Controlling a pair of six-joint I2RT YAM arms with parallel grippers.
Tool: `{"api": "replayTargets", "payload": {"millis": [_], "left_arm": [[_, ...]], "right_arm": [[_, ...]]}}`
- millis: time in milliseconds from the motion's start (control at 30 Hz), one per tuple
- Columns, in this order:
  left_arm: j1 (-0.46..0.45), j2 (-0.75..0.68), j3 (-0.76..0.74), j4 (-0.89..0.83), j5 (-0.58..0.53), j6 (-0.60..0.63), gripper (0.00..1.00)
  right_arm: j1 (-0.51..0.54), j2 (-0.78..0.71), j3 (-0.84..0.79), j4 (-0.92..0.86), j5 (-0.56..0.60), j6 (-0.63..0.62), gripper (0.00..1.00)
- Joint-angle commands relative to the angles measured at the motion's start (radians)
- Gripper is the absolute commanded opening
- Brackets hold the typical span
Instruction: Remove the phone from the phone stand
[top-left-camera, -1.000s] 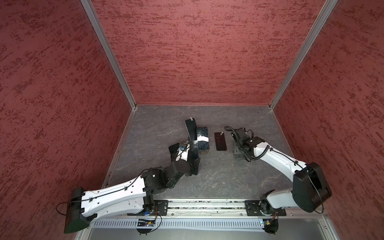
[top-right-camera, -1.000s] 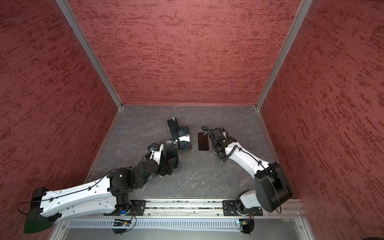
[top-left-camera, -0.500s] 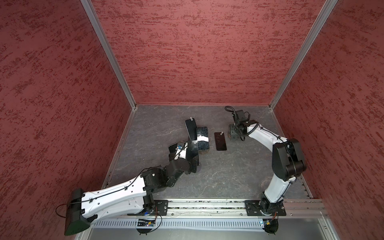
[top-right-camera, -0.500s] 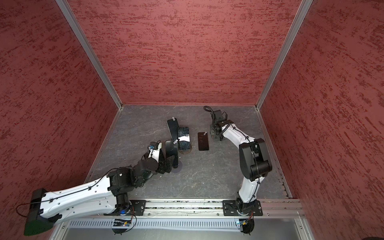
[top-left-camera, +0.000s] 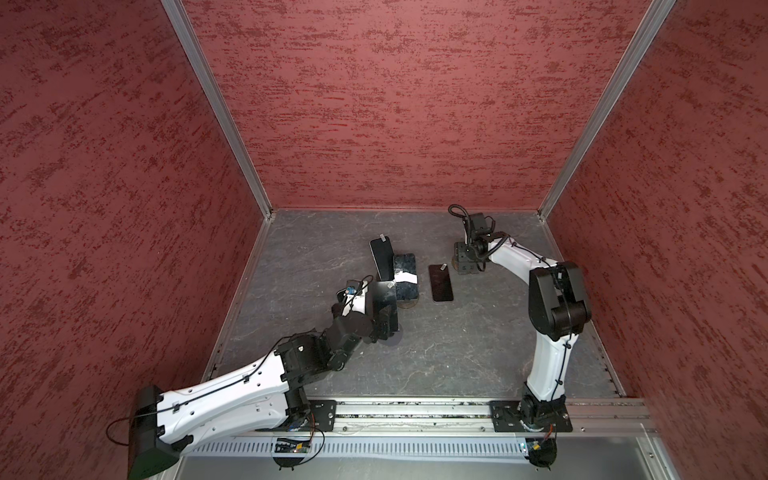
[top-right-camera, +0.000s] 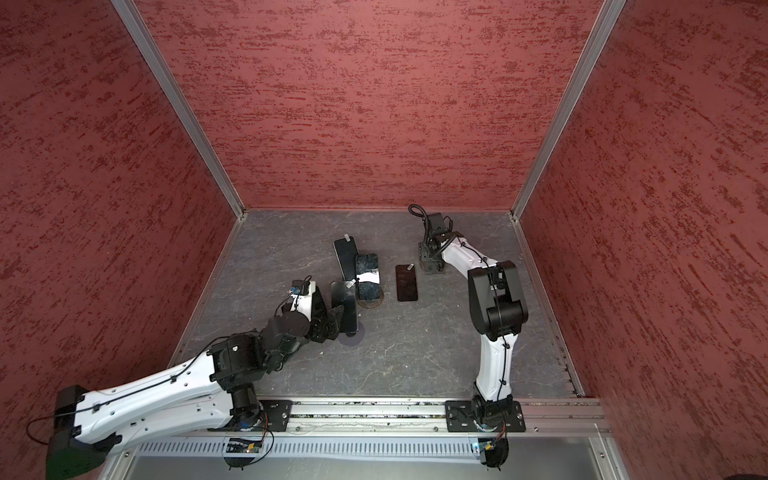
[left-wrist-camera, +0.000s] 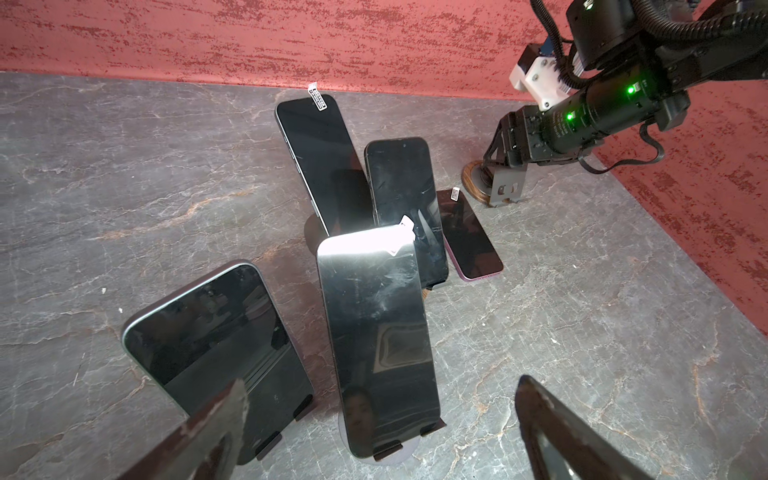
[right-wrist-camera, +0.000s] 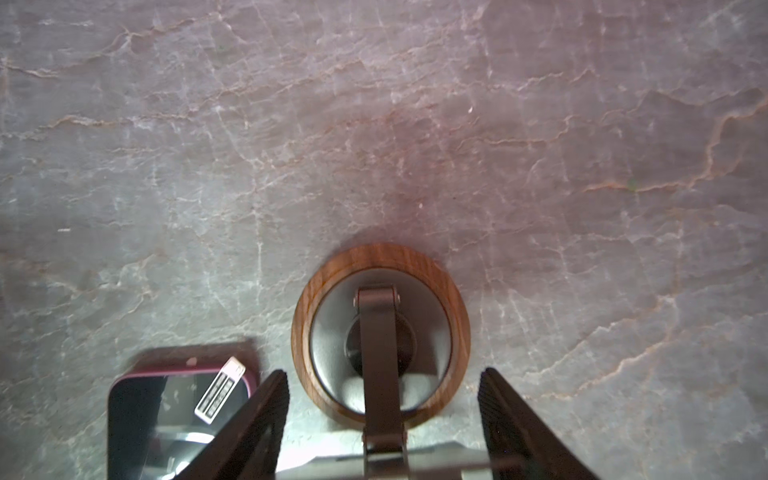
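My right end effector (right-wrist-camera: 382, 374) is hovering empty, jaws apart, over the bare stand (right-wrist-camera: 380, 254); the phone (top-left-camera: 441, 283) is lying on the bench (top-left-camera: 457, 353) alongside. My left end effector (left-wrist-camera: 382, 384), spread wide, is facing another propped phone (left-wrist-camera: 378, 332).

Nothing legible, sticker (right-wrist-camera: 219, 390) on phone (right-wrist-camera: 137, 424) blurred

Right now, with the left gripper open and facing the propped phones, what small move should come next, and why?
Probably ease the left gripper forward until its fingers flank the glare-lit phone. In the left wrist view that phone leans in its stand, lined up between the open fingers, untouched. The purple phone already lies flat beside the empty wooden-based stand.
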Motion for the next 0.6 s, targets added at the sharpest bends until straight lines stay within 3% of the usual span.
{"api": "replayTargets", "payload": {"millis": [0,267,400,567], "left_arm": [[0.009,0.022,0.015,0.002,0.026,-0.002,1.00],[0.012,0.067,0.045,0.000,0.045,0.019,1.00],[0.013,0.068,0.056,-0.012,0.046,0.019,1.00],[0.012,0.057,0.049,-0.014,0.043,0.008,1.00]], "right_arm": [[-0.006,0.019,0.038,-0.019,-0.014,-0.016,0.72],[-0.005,0.011,0.061,-0.045,-0.002,-0.004,0.85],[-0.005,-0.035,0.062,-0.056,0.001,0.006,0.97],[-0.005,-0.117,0.022,-0.058,0.015,0.037,0.99]]}}
